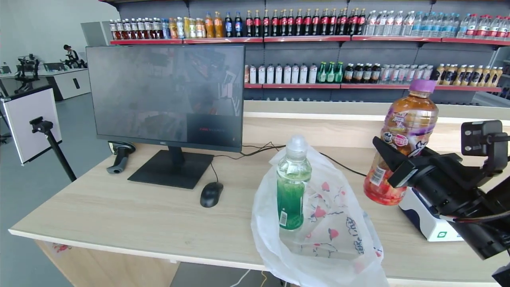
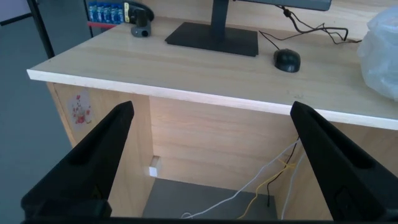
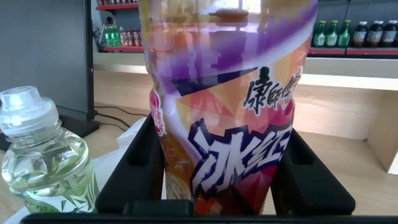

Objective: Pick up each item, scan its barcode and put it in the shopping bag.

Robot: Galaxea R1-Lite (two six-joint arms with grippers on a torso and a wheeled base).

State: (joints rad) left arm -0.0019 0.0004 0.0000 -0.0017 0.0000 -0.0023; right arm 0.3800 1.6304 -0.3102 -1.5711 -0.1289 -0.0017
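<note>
My right gripper [image 1: 392, 157] is shut on an orange iced-tea bottle [image 1: 400, 147] with a purple cap, holding it upright above the table's right side; the bottle's label [image 3: 236, 137] sits between the black fingers [image 3: 140, 168]. A green drink bottle [image 1: 293, 187] with a clear cap stands inside the white patterned shopping bag [image 1: 338, 235] near the front edge, and its top [image 3: 37, 149] is beside the held bottle. My left gripper [image 2: 208, 162] hangs open in front of the table edge [image 2: 205, 93], holding nothing.
A white scanner box [image 1: 424, 221] lies under the right arm. A monitor [image 1: 165, 95], a mouse [image 1: 211, 194] and a handheld scanner [image 1: 118, 157] occupy the table's left half. Cables [image 1: 338, 161] run behind the bag. Drink shelves [image 1: 358, 38] line the back.
</note>
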